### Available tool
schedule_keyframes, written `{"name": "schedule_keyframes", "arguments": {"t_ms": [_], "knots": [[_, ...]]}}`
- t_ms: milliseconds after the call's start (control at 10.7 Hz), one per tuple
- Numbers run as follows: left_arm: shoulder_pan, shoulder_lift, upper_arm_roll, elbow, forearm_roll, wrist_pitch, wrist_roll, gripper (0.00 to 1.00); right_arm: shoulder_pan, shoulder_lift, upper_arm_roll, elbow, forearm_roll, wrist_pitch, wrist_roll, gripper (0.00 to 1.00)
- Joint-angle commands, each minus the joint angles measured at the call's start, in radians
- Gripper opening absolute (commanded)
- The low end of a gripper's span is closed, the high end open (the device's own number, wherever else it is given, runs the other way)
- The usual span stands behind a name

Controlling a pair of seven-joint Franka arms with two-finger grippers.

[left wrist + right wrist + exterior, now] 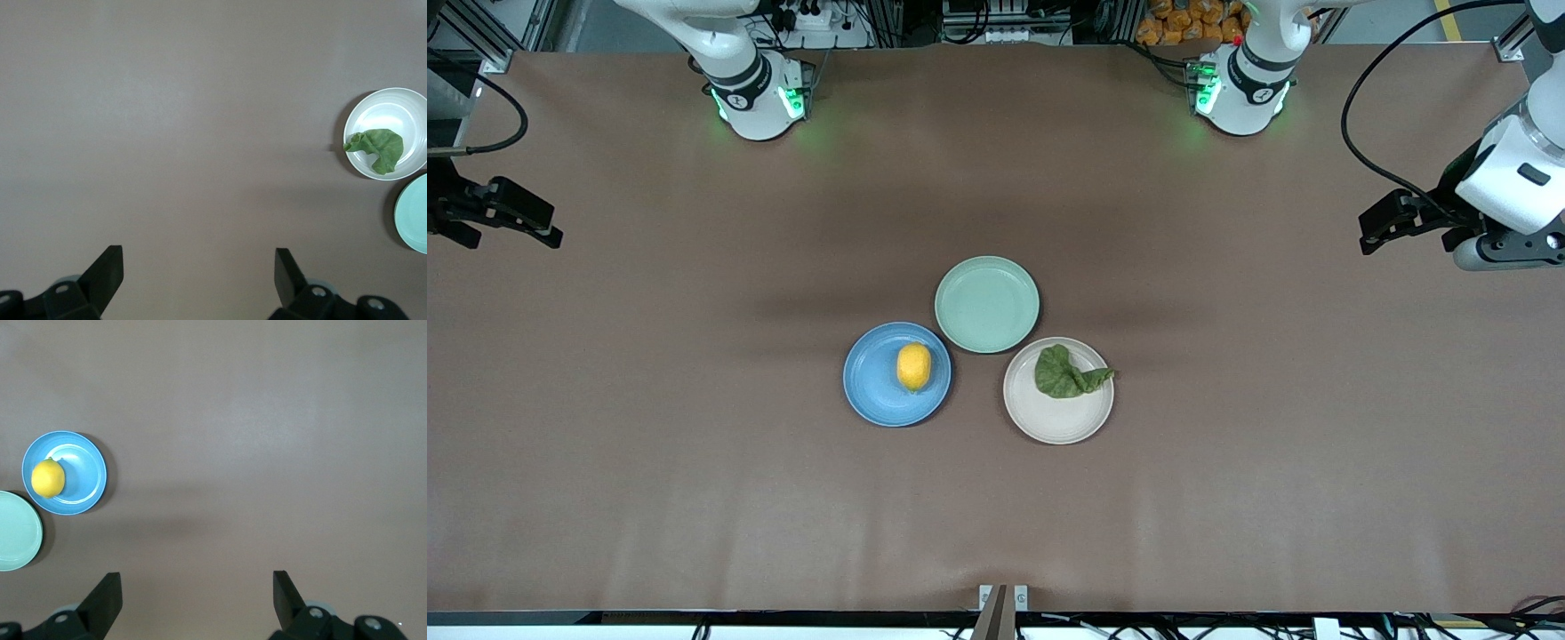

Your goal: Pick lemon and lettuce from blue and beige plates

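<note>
The lemon [914,366] lies on the blue plate [871,384] in the middle of the table; both show in the right wrist view, lemon [48,478] on plate [83,473]. The lettuce [1065,373] lies on the beige plate [1049,418], its tail over the rim; it also shows in the left wrist view [379,148] on that plate [408,110]. My left gripper [1371,227] hangs open and empty over the left arm's end of the table [199,267]. My right gripper [538,229] hangs open and empty over the right arm's end [197,587].
A pale mint-green plate [987,304] holds nothing and touches both other plates, farther from the front camera than they are. The brown table top [694,444] spreads wide around the three plates.
</note>
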State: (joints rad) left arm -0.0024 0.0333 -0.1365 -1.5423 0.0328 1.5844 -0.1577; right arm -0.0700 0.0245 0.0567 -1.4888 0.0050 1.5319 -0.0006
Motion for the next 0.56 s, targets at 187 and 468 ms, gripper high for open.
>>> {"name": "schedule_keyframes", "arguments": {"t_ms": [187, 468], "knots": [[-0.007, 0.036, 0.009, 0.025, -0.011, -0.018, 0.024, 1.0, -0.013, -0.006, 0.006, -0.005, 0.015, -0.007, 0.011, 1.0], [-0.039, 0.098, -0.011, 0.037, -0.014, 0.009, 0.007, 1.0, 0.009, 0.005, 0.011, -0.011, 0.016, -0.006, 0.037, 1.0]]}}
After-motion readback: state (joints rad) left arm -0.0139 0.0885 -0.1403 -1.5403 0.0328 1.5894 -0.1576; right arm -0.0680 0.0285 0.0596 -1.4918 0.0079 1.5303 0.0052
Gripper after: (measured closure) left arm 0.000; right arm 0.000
